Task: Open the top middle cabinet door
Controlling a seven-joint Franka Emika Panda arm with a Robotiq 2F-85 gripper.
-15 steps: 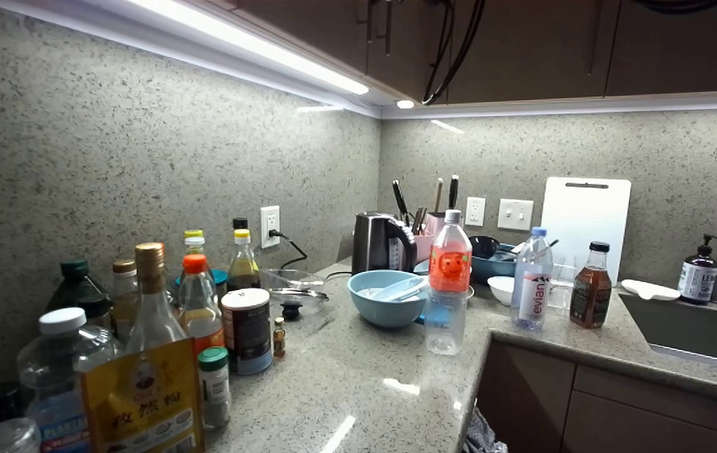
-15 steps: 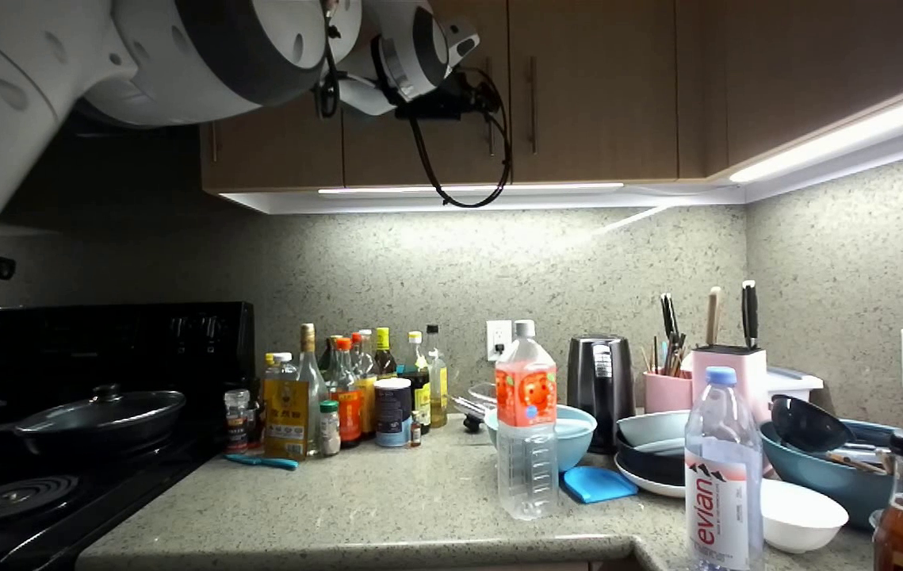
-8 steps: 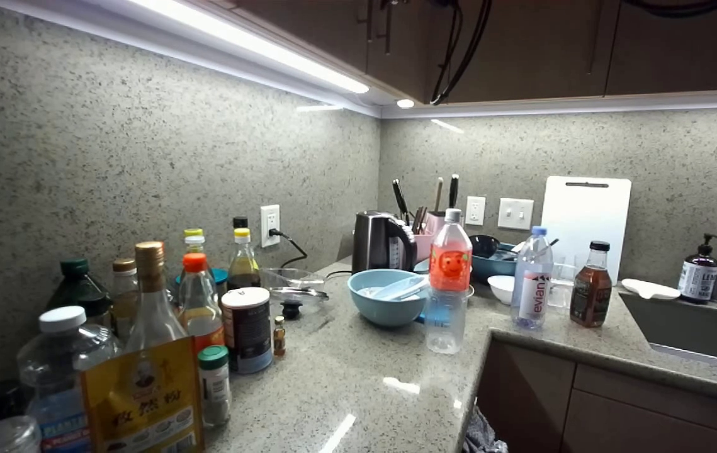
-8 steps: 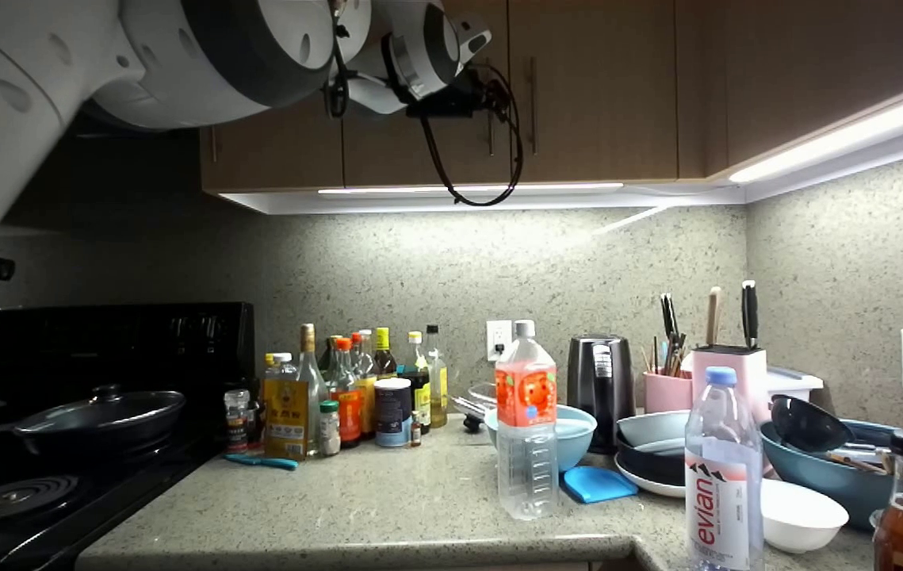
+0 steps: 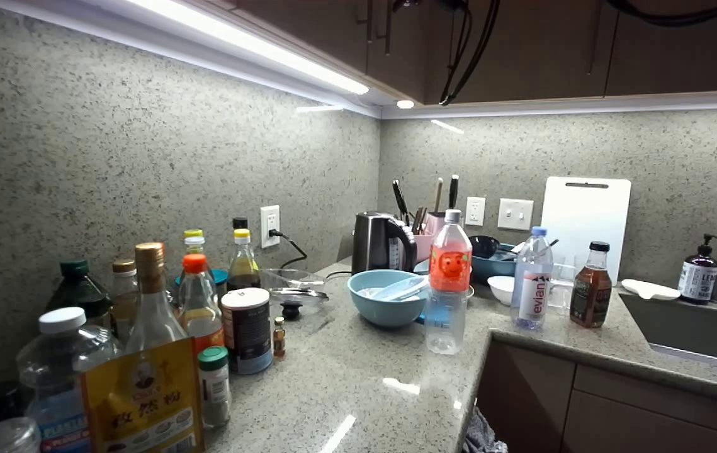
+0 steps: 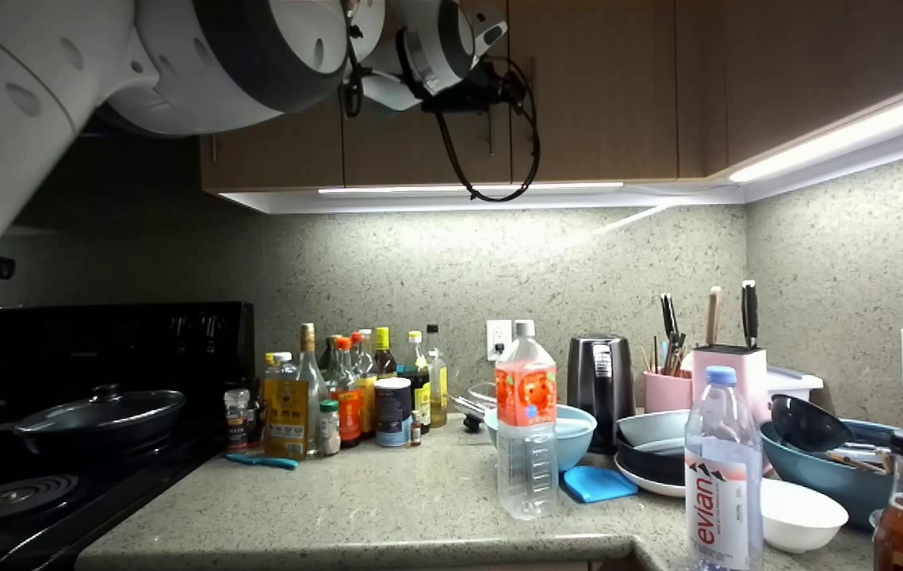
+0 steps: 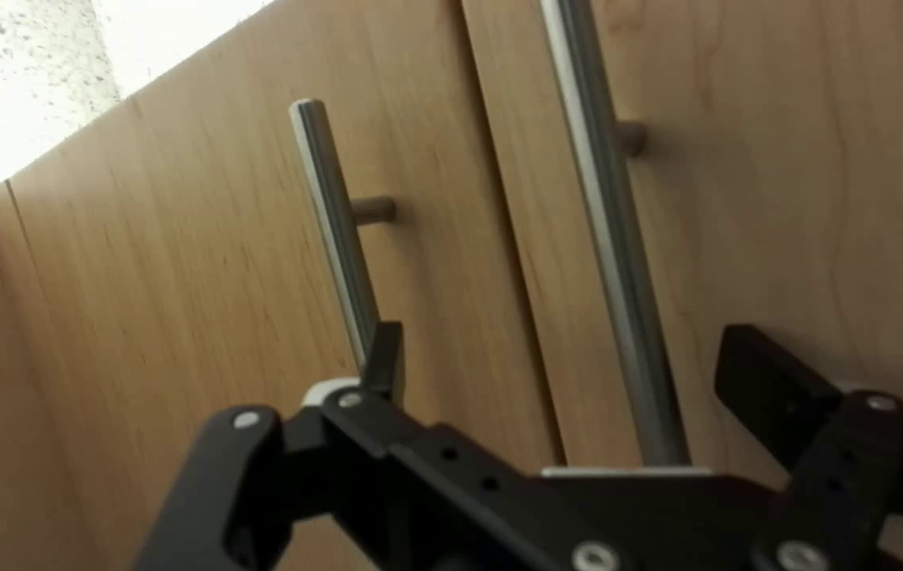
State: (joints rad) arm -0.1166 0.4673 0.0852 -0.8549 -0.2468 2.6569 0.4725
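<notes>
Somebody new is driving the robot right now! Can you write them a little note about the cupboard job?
Tool: open, gripping nothing.
Top middle cabinet door: shut. In the wrist view its bar handle shows between the fingers, with a gap each side; how deep it sits can't be told.
Watch out: the neighbouring door's handle runs out of sight behind one finger there.
Done: lined up with the handle.
Left: probably check depth, close on the handle, pull the door open.

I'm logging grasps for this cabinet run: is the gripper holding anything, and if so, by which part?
Nothing is held. In the wrist view the gripper is open, with a bar handle showing between its wide-set jaws.
</notes>
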